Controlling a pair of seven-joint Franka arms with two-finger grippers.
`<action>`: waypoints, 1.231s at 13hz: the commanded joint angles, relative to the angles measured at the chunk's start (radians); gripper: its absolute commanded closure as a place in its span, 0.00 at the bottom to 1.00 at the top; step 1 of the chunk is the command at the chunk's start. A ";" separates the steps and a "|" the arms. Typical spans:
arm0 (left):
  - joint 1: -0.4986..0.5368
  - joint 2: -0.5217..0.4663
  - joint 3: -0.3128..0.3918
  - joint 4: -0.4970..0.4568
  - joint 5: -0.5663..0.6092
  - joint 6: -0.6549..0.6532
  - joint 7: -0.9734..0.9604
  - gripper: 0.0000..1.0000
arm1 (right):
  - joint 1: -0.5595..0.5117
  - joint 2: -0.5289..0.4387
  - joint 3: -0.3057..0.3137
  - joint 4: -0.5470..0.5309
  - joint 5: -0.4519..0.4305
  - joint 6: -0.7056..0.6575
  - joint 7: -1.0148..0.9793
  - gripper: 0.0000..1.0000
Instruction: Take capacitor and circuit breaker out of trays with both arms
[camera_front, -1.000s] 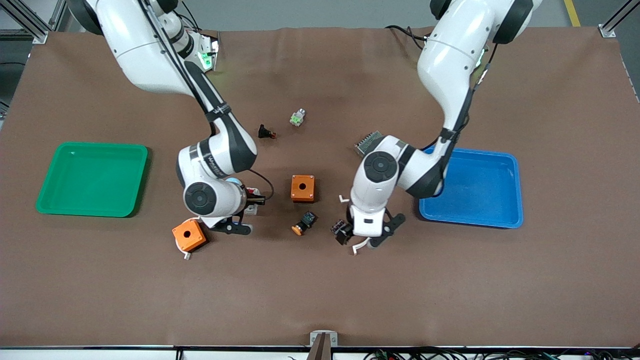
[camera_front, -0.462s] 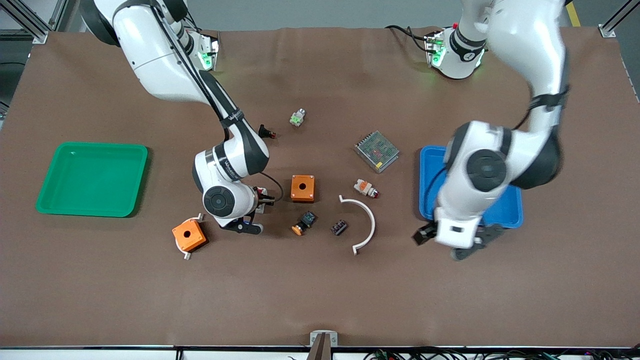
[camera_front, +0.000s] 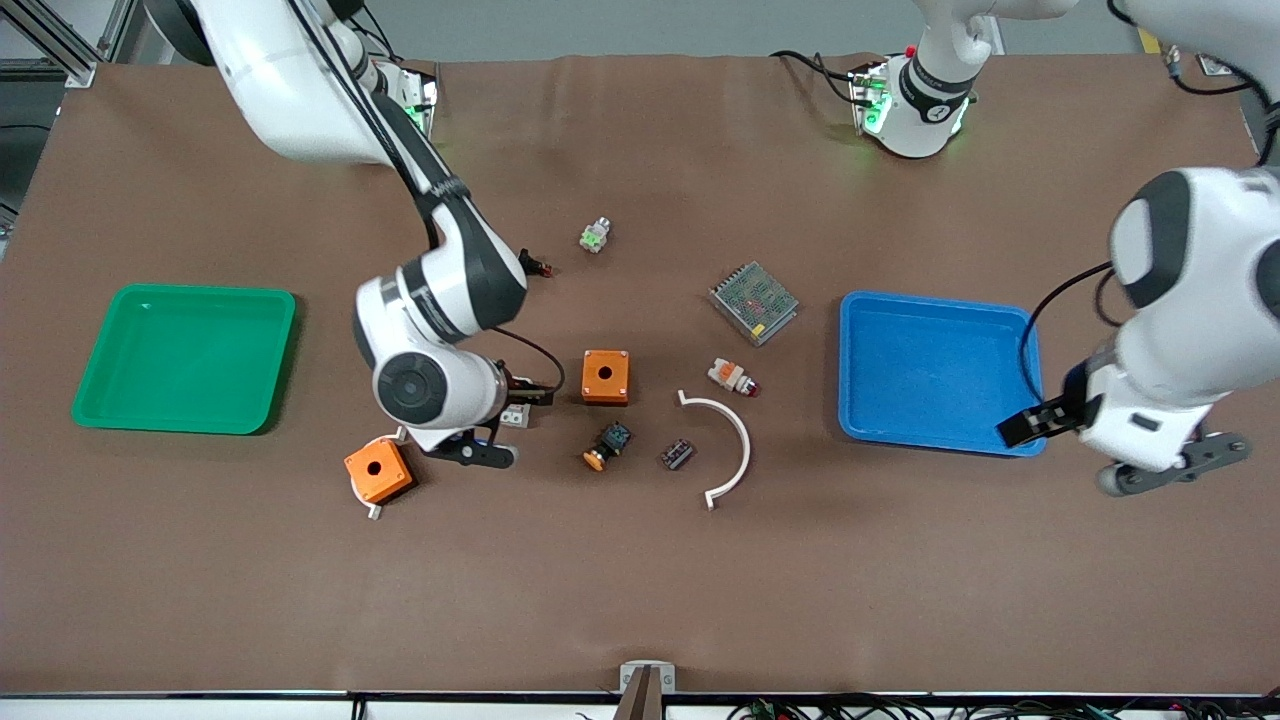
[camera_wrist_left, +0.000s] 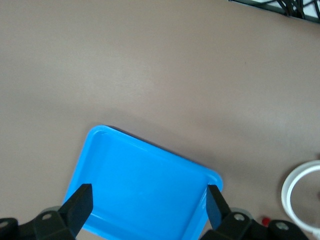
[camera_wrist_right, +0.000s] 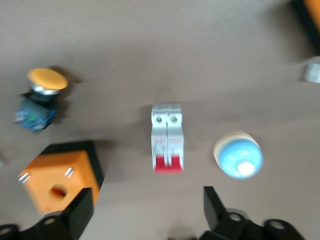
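The capacitor (camera_front: 677, 454), a tiny dark cylinder, lies on the table beside the white curved piece, and no gripper is near it. The breaker (camera_front: 515, 413), white with a red section, lies on the table just clear of my right gripper (camera_front: 480, 420). In the right wrist view the breaker (camera_wrist_right: 167, 145) lies ahead of the open, empty right gripper (camera_wrist_right: 147, 210). My left gripper (camera_front: 1100, 440) is open and empty over the corner of the blue tray (camera_front: 930, 370) at the left arm's end. The left wrist view shows the left gripper (camera_wrist_left: 147, 205) over the tray (camera_wrist_left: 145, 175).
A green tray (camera_front: 185, 345) sits at the right arm's end. Two orange boxes (camera_front: 605, 377) (camera_front: 378, 470), an orange-capped button (camera_front: 607, 445), a white curved piece (camera_front: 735, 440), a white-and-orange button (camera_front: 730, 376), a meshed grey unit (camera_front: 753, 302) and two small parts (camera_front: 595, 235) (camera_front: 535, 265) lie mid-table.
My left arm has swung from beside the capacitor toward its own end of the table, past the blue tray, with nothing in it. The right gripper has shifted slightly beside the breaker.
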 joint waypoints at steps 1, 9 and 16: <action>0.066 -0.091 -0.014 -0.043 -0.045 -0.063 0.182 0.00 | -0.002 -0.189 -0.009 -0.061 -0.134 -0.039 0.020 0.00; 0.066 -0.427 -0.014 -0.436 0.010 0.071 0.343 0.00 | -0.153 -0.513 -0.029 -0.174 -0.229 -0.094 -0.242 0.00; 0.045 -0.323 -0.030 -0.192 0.023 -0.017 0.449 0.00 | -0.405 -0.704 -0.029 -0.343 -0.224 -0.097 -0.614 0.00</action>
